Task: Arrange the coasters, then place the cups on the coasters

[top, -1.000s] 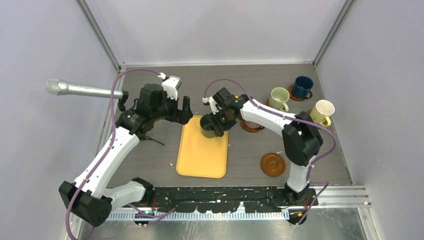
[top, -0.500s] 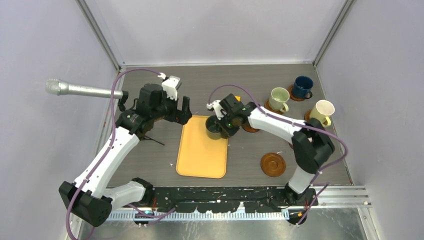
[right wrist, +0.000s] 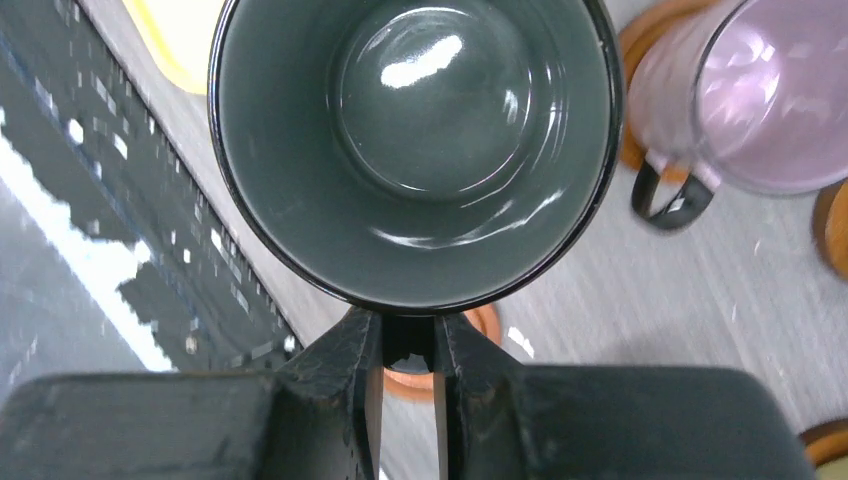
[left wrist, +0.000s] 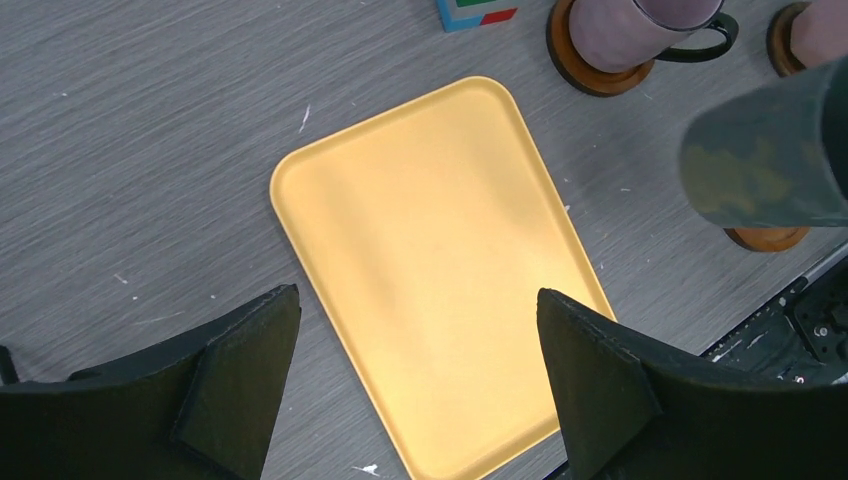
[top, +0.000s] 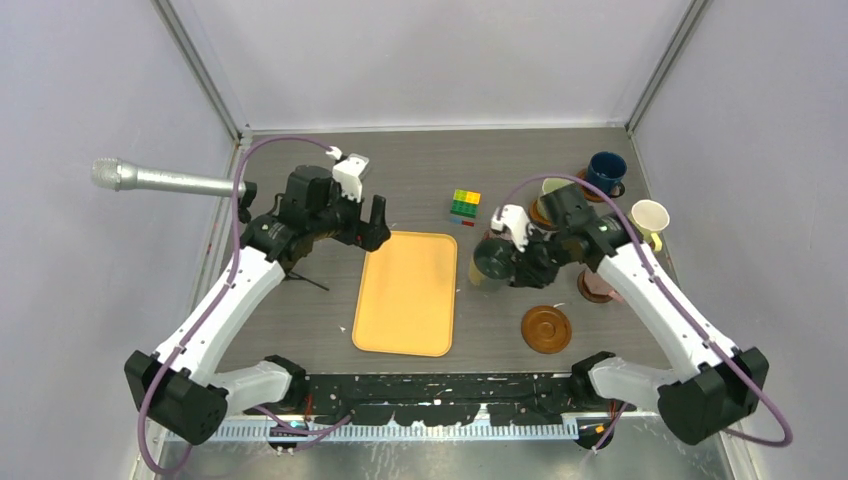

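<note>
My right gripper (top: 515, 262) (right wrist: 408, 345) is shut on the handle of the dark green cup (top: 491, 257) (right wrist: 415, 150), which hangs upright in the air just right of the tray. A bare brown coaster (top: 546, 329) (left wrist: 767, 238) lies below and nearer the front. In the wrist views the mauve cup (left wrist: 640, 30) (right wrist: 770, 100) stands on a coaster; the held cup hides it from above. The navy cup (top: 606, 172), light green cup (top: 553, 188) and pale yellow cup (top: 648, 218) sit on coasters at the back right. Over the tray's far left corner my left gripper (top: 370, 215) (left wrist: 418, 300) is open and holds nothing.
The yellow-orange tray (top: 405, 292) (left wrist: 430, 270) lies bare at mid-table. A multicoloured cube (top: 464, 207) sits behind its right corner. A pinkish cup (left wrist: 815, 25) stands on another coaster beside the mauve one. A microphone (top: 150, 178) pokes in from the left wall. The black rail (top: 450, 390) runs along the front.
My right gripper closed on the dark green cup on the tray, lifted it and carried it right, off the tray. The cube came into view. The left arm barely moved.
</note>
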`<state>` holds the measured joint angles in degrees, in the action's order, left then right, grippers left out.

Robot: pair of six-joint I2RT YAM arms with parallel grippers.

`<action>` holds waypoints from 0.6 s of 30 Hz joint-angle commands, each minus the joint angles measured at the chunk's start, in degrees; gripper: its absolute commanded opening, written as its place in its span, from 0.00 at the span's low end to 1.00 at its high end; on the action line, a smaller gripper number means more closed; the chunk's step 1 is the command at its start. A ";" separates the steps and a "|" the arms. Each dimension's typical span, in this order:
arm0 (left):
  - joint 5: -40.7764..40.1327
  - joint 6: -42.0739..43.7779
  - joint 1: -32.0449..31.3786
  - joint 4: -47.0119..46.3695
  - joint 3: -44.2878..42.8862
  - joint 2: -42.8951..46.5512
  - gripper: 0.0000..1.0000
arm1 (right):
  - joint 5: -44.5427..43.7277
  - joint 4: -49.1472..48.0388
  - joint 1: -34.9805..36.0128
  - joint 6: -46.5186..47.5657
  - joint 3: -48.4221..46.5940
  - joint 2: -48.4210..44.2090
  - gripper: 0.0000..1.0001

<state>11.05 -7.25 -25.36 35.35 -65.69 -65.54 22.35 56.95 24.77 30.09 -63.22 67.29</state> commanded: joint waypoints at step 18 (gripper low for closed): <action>4.71 4.14 -5.75 -2.67 -4.30 -5.98 0.94 | 6.63 29.34 -31.99 53.35 9.05 -6.10 0.00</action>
<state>14.68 -5.10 -29.95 34.13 -67.09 -71.09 27.31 85.82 -3.70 75.53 -54.54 60.36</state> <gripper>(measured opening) 0.940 0.236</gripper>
